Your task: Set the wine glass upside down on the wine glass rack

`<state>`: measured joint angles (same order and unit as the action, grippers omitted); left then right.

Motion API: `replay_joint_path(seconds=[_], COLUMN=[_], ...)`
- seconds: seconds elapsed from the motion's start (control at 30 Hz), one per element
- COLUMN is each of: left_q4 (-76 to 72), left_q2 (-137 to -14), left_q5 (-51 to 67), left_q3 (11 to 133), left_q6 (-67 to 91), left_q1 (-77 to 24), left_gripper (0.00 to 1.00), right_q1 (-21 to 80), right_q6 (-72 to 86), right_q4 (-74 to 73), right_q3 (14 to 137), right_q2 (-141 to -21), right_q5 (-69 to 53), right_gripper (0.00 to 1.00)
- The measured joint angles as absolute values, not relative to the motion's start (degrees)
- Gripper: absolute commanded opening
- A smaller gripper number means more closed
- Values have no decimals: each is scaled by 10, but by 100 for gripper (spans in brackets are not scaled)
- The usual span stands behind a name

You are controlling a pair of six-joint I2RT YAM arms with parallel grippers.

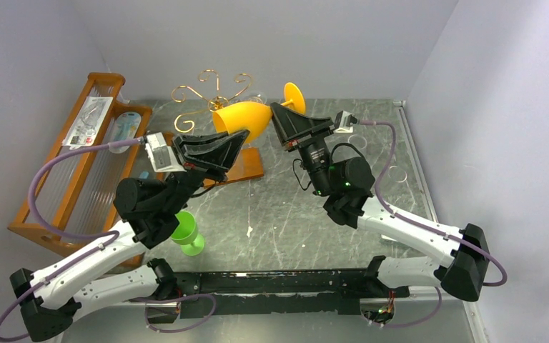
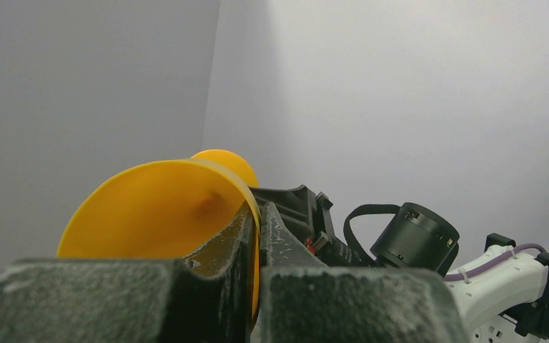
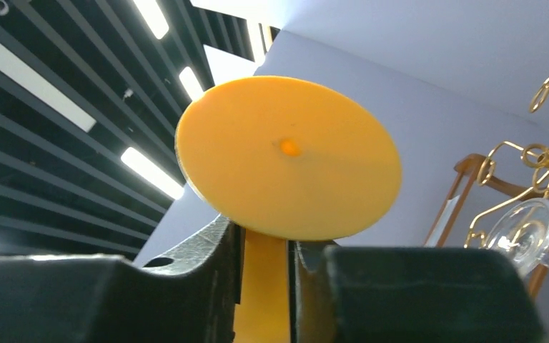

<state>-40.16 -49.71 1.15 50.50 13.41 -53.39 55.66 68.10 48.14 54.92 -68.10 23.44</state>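
An orange wine glass (image 1: 243, 120) hangs tilted in the air in front of the gold wire wine glass rack (image 1: 214, 89), with its foot (image 1: 294, 96) toward the back right. My left gripper (image 1: 237, 139) is shut on the bowl's rim; the left wrist view shows the rim (image 2: 157, 207) pinched between the jaws of the left gripper (image 2: 257, 214). My right gripper (image 1: 277, 108) holds the stem at the bowl end. In the right wrist view the stem (image 3: 264, 286) fills the gap of the right gripper (image 3: 264, 243) and both pads touch it, below the round foot (image 3: 289, 157).
A green glass (image 1: 184, 230) stands on the table beside the left arm. A brown wooden shelf (image 1: 78, 164) with ribbed clear panels lies along the left wall. A clear glass (image 3: 525, 225) hangs upside down on the rack (image 3: 543, 153). The rack's wooden base (image 1: 246, 168) sits under the held glass.
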Motion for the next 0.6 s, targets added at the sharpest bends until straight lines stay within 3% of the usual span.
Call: replay_joint_path(seconds=[0.13, 0.3, 0.43, 0.6], left_q4=[-410, -406, -383, -345], left_q2=[-483, -466, -461, -453], left_q5=[14, 19, 18, 16], left_q3=[486, 464, 451, 447], left_q6=[135, 145, 170, 194], left_q1=[-534, -534, -534, -534], left_gripper=[6, 23, 28, 59], right_q1=[557, 557, 558, 559], right_q6=[676, 657, 644, 628], right_q4=[484, 489, 495, 498], right_q3=[551, 553, 553, 553], right_q2=[-681, -683, -689, -692], right_q5=[235, 229, 225, 220], right_gripper=[1, 0, 0, 0])
